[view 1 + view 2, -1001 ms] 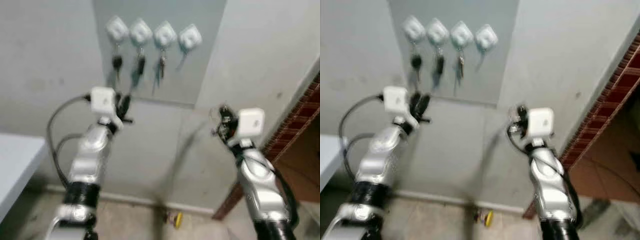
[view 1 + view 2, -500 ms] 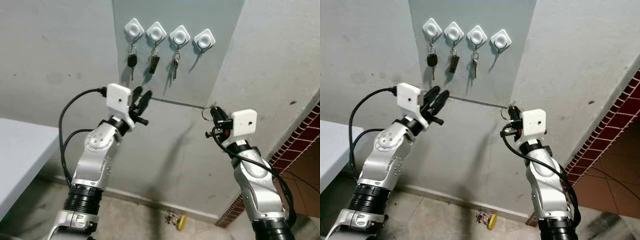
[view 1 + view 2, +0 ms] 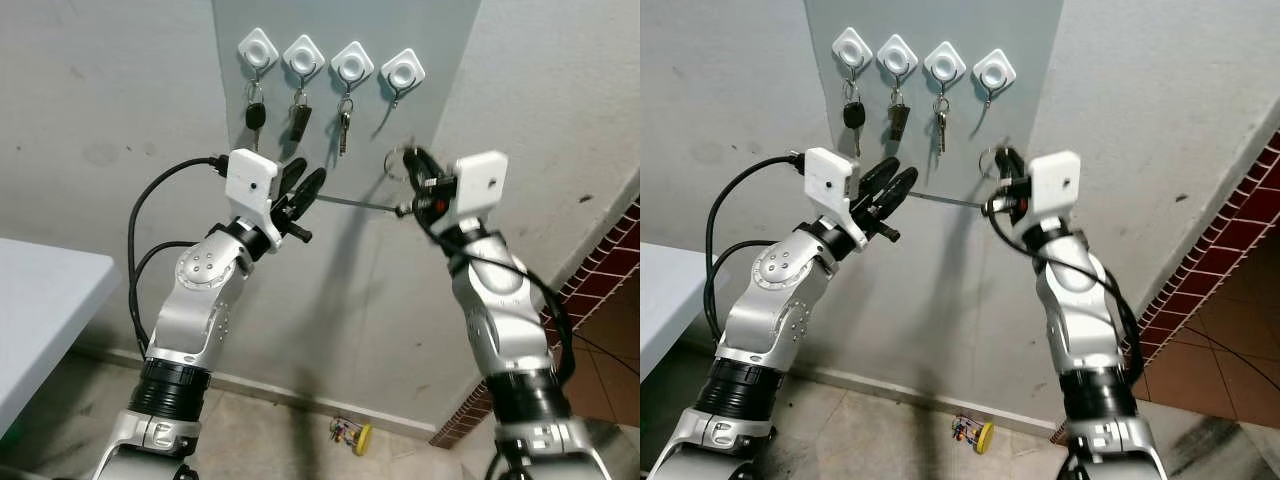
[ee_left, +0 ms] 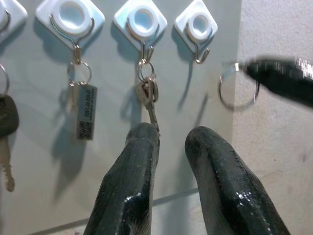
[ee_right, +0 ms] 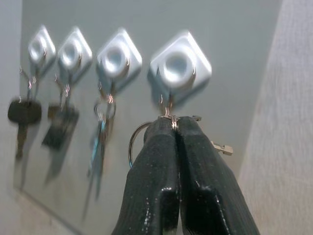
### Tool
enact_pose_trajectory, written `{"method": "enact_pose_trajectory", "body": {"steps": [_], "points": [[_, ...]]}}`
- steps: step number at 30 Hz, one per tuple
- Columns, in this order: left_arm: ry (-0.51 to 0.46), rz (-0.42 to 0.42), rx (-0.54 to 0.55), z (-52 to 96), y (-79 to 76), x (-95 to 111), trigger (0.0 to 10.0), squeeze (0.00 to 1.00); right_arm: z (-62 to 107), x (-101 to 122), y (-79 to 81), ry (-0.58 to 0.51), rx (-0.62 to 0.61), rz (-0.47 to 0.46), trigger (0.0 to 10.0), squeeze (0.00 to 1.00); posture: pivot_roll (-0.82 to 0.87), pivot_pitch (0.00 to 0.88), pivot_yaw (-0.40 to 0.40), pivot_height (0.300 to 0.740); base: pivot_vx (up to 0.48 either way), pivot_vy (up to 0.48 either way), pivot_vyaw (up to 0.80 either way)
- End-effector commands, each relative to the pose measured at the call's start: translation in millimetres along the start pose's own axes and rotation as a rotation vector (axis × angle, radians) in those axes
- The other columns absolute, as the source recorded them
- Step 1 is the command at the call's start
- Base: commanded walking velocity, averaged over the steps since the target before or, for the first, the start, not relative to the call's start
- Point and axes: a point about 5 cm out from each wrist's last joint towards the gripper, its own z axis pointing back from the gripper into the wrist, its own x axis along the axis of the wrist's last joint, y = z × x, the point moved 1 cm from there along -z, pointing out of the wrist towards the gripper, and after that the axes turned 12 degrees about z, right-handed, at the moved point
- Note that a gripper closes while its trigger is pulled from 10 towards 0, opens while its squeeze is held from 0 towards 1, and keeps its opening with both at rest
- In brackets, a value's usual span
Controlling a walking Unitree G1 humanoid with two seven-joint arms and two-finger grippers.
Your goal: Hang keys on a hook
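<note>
- Four white diamond-shaped hooks were fixed in a row on a grey panel [image 3: 345, 150] on the wall.
- The first hook [image 3: 257, 47], at the robot's left end, carried a black-headed key [image 3: 256, 115].
- The second hook [image 3: 303, 52] carried a ring with a dark rectangular tag [image 3: 299, 120].
- The third hook [image 3: 351, 61] carried a small bunch of metal keys [image 3: 344, 125].
- The fourth hook [image 3: 402, 69], at the right end of the row, was bare; its wire hook hung free below the white plate.
- The right claw [image 3: 412, 165] was raised to the panel just below and beside the fourth hook. Its two black fingers were pressed fully together, pinching a metal key ring [image 3: 397, 163] at their tips.
- In the right wrist view the ring [image 5: 139, 142] looped out to one side of the closed fingertips [image 5: 166, 128], and a small metal key end [image 5: 222, 149] projected on the other side. The ring sat directly under the fourth hook [image 5: 180, 68]; whether it touched the wire could not be determined.
- The left claw [image 3: 300, 187] was held up beside the panel, below the second and third hooks, fingers slightly parted and holding nothing.
- A pale surface [image 3: 40, 300] stood at the robot's left against the wall.
- A small yellow object [image 3: 352, 436] lay on the floor at the foot of the wall.
- A red brick edge [image 3: 600, 280] ran along the far right.
</note>
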Motion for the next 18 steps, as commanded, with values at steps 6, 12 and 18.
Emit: {"method": "enact_pose_trajectory", "body": {"steps": [6, 12, 18], "points": [[-0.015, -0.014, -0.017, -3.0, -3.2, 9.6, 10.0, 0.0, -17.6, 4.9, -8.9, 0.015, -0.105, -0.052, 10.0, 0.0, -0.14, 0.007, -0.04, 0.74, 0.0, 0.0, 0.0], [-0.016, -0.014, -0.013, -3.1, -3.2, 10.9, 10.0, 0.0, -24.1, 8.4, -7.4, -0.001, -0.105, -0.072, 10.0, 0.0, -0.14, 0.01, -0.041, 0.74, 0.0, 0.0, 0.0], [-0.017, -0.015, -0.009, -3.3, -3.4, 11.4, 10.0, 0.0, -24.7, 9.6, -1.7, -0.023, -0.062, -0.083, 10.0, 0.0, -0.14, 0.012, -0.042, 0.74, 0.0, 0.0, 0.0]]}}
